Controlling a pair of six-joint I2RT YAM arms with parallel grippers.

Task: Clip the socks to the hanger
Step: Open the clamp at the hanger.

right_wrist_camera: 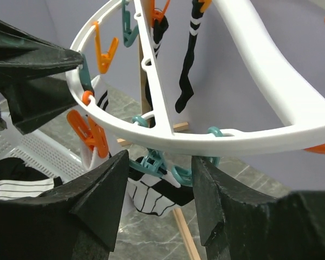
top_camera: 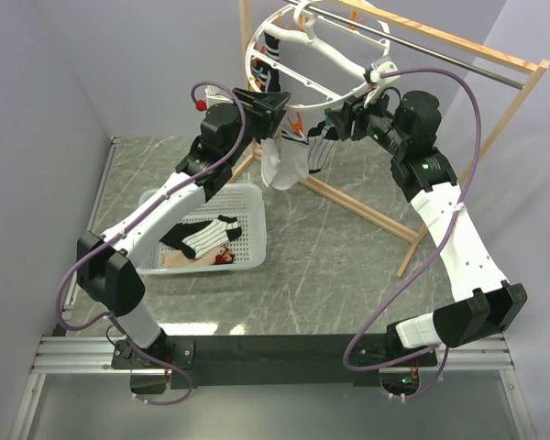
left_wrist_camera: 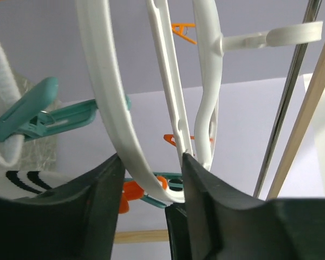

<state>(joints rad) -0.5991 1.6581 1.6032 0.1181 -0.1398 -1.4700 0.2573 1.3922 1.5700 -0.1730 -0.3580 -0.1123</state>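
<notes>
The hanger [top_camera: 293, 57], a white ring with spokes, hangs from the metal rod at the top centre. A white sock [top_camera: 282, 163] and a striped sock [top_camera: 319, 147] dangle from its near rim. My left gripper [top_camera: 270, 112] is up at that rim. In the left wrist view, my left gripper [left_wrist_camera: 153, 158] is open with the rim [left_wrist_camera: 111, 108] passing between its jaws and an orange clip [left_wrist_camera: 131, 194] behind. My right gripper [right_wrist_camera: 161, 157] is open just under the rim [right_wrist_camera: 206, 142], either side of a teal clip [right_wrist_camera: 156, 165] that holds the striped sock [right_wrist_camera: 151, 196].
A white perforated basket [top_camera: 247, 197] at the left holds another striped sock [top_camera: 206, 235]. The wooden frame [top_camera: 367, 213] runs diagonally under the hanger. A black sock [right_wrist_camera: 187, 65] hangs from the far rim. Spare orange clips [right_wrist_camera: 89, 132] dangle round the ring.
</notes>
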